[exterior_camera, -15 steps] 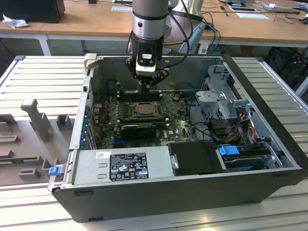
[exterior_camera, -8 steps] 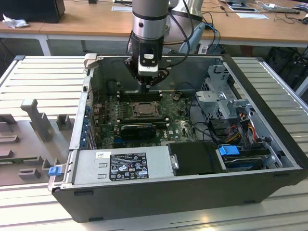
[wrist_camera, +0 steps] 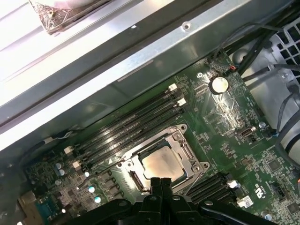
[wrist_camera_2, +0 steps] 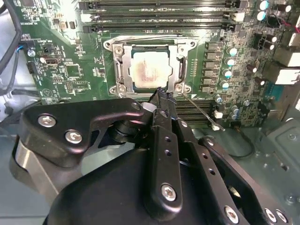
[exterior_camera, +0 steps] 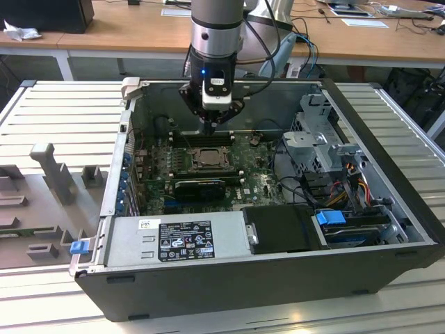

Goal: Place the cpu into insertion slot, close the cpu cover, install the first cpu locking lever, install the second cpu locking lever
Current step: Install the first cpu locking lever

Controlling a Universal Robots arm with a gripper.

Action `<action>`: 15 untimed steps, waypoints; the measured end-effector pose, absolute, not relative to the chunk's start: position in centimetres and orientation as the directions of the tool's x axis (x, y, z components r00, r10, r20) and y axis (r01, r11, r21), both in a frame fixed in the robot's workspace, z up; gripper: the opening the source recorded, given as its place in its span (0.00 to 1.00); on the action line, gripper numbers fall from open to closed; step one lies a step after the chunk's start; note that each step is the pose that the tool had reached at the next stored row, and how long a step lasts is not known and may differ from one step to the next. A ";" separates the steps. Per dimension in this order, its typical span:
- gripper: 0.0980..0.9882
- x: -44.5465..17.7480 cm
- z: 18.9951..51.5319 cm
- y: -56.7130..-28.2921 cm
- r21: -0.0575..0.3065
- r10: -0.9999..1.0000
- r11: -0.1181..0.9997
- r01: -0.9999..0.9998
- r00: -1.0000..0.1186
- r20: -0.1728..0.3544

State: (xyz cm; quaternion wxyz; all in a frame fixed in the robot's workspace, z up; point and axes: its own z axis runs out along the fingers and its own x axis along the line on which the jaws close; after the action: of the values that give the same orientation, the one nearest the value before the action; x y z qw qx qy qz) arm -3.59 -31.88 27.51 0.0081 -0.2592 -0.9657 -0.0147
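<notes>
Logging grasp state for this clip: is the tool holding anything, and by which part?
Nothing appears held: the tool is shut with nothing between its fingers, its tip in the air above the cpu socket, with the cpu seated beneath it.

My arm stands near-vertical in the exterior view, its silver-grey wrist section stacked over a black flange with a small blue light. My gripper hangs below it, pointing straight down. In the second wrist view my two black fingers lie pressed together, tips meeting with no gap. Nothing seems to sit between them, though the tips are narrow and dark. Black linkage bars spread to either side behind the fingers.
</notes>
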 end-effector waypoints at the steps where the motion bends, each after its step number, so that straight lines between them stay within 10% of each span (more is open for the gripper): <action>1: 0.01 -3.6 27.5 -31.9 0.024 0.487 0.873 0.488 -0.873 0.023; 15: 0.01 -3.6 27.5 -31.9 0.026 0.215 0.976 0.215 -0.977 0.016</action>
State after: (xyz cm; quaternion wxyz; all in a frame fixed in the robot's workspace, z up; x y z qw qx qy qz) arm -3.59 -31.88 27.50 0.0067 -0.1082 -0.9940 -0.0140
